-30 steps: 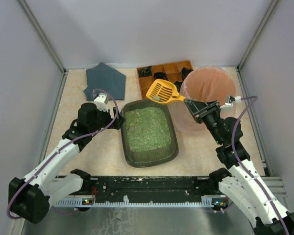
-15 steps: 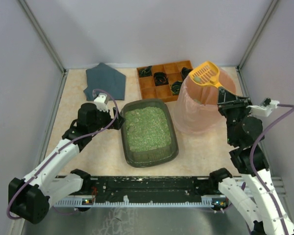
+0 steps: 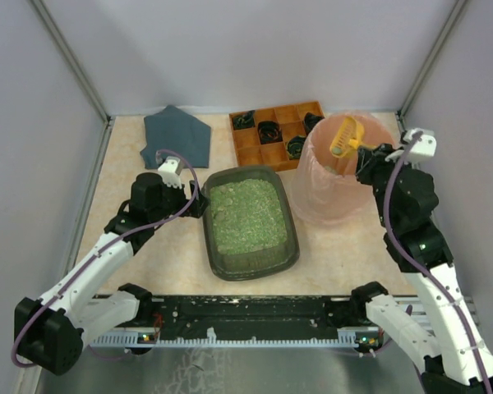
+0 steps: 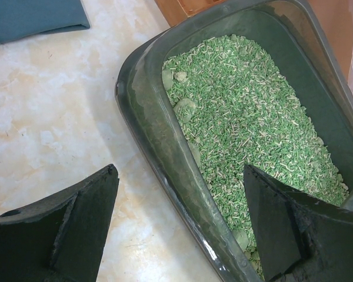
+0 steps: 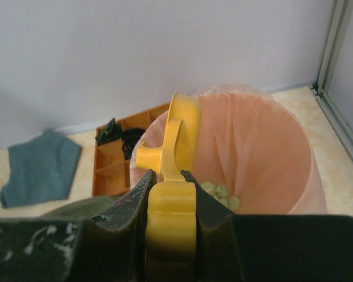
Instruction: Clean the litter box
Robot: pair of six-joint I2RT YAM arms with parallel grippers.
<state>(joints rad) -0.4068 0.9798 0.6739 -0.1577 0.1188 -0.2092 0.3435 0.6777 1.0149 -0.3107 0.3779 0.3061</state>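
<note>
Bright, even light across the overhead view, soft and falling from above: the arms throw only faint, fuzzy shadows on the desk [image 3: 172, 246], and the pale walls are evenly lit. Down at the left wrist it's crisp. Every green grain in the litter box [image 4: 144, 111] reads sharp and a mild sheen runs along its rim, while the fingers [image 4: 59, 229] of the left hand [image 4: 177, 188] sit dark and slightly soft up close. The right wrist view is hazier: the yellow scoop [image 5: 170, 217] blurs near the lens, the pink bin [image 5: 270, 147] glows translucent, and the background goes soft.
</note>
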